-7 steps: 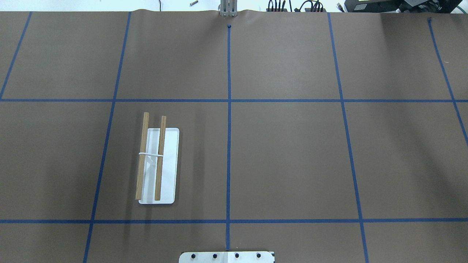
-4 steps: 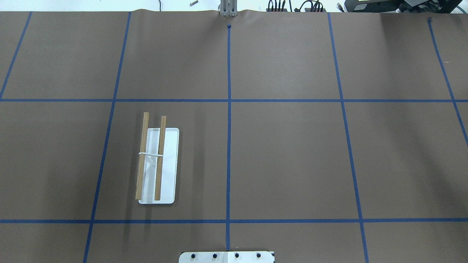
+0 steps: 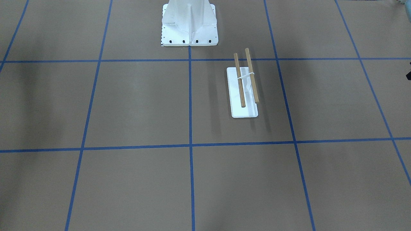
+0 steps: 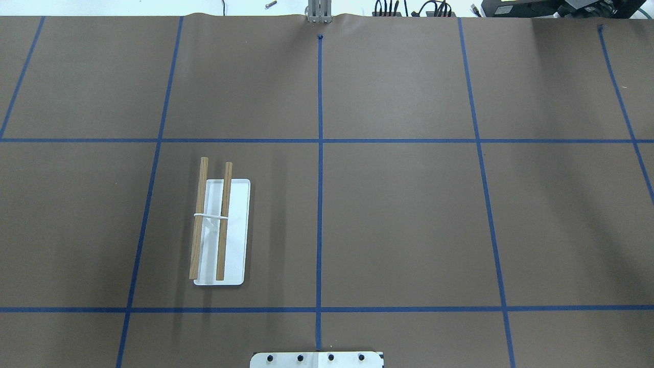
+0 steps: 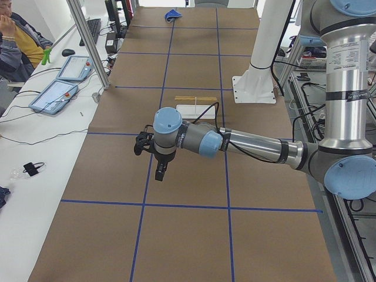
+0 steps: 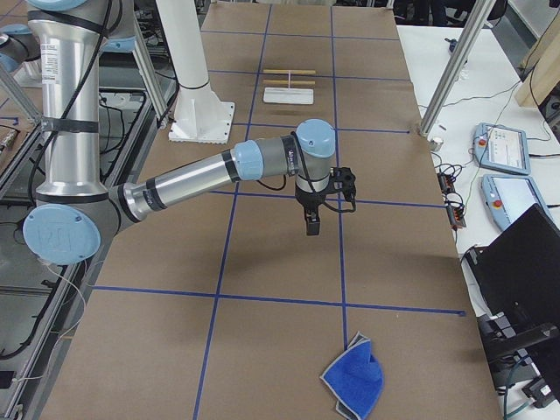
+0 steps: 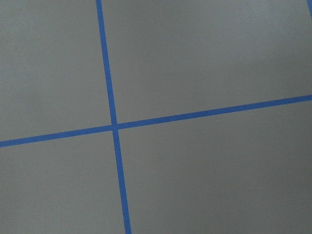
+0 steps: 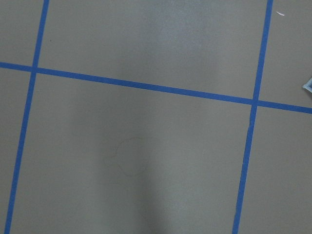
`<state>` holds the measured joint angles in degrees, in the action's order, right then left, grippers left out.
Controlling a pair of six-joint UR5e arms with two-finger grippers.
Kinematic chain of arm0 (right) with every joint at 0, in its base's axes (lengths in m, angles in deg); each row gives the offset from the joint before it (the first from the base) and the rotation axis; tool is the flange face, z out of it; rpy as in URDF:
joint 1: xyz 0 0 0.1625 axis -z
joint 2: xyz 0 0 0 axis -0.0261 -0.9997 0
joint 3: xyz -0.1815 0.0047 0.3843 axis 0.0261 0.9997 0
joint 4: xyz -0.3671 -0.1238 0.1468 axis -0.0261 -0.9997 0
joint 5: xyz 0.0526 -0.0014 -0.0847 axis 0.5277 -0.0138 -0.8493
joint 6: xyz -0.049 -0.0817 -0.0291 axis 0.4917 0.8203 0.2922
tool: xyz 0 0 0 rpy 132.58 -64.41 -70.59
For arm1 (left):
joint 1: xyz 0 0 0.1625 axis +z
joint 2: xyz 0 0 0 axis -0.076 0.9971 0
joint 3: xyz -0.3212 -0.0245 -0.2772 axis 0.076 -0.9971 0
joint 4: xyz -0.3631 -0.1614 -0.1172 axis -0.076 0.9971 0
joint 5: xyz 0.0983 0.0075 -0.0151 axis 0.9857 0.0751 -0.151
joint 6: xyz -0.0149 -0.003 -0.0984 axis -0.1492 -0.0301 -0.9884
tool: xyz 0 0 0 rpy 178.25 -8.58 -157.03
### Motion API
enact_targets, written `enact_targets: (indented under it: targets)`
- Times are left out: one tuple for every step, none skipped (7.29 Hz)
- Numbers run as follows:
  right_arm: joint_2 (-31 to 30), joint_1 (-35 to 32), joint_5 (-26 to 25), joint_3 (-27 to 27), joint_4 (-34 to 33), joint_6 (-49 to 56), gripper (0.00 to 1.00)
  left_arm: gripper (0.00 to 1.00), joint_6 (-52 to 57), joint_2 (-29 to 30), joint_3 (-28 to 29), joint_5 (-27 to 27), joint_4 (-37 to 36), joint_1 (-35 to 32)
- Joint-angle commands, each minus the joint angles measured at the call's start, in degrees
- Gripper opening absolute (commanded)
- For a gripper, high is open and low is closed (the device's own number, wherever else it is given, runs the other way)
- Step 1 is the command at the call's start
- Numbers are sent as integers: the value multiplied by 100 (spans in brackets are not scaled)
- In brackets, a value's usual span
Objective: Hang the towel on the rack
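Observation:
The towel (image 6: pixel 354 378) lies crumpled, blue face up, on the table near its end in the exterior right view; it also shows far off in the exterior left view (image 5: pixel 172 14). The rack (image 4: pixel 198 220), two wooden dowels over a white base plate (image 4: pixel 237 230), stands on the left half of the table, and shows in the front-facing view (image 3: pixel 240 80) and both side views (image 5: pixel 195 98) (image 6: pixel 289 72). It is bare. My left gripper (image 5: pixel 160 170) and right gripper (image 6: pixel 312 224) hang above the table, pointing down, far from both. I cannot tell whether they are open or shut.
The white bolted pedestal (image 3: pixel 189 25) stands at the robot's edge of the table. Blue tape lines grid the brown table cover. A seated operator (image 5: pixel 14 35), tablets (image 5: pixel 56 94) and a metal post (image 5: pixel 88 41) are along the far side.

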<state>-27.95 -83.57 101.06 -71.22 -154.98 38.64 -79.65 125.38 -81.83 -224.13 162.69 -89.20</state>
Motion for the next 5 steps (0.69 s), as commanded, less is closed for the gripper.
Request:
enact_targets:
  targets:
    - [90, 7, -133, 442, 7, 87, 100, 98, -21, -20, 21, -50, -15, 3]
    - [273, 7, -343, 836, 16, 331, 100, 98, -22, -12, 47, -164, -15, 3]
    - [615, 7, -501, 1562, 112, 943, 99, 98, -30, -12, 39, -174, 2, 3]
    - [983, -28, -503, 2361, 400, 1210, 99, 98, -30, -12, 30, -182, 2, 3]
    - [1126, -28, -529, 3213, 1212, 1326, 97, 98, -30, -12, 30, -200, 2, 3]
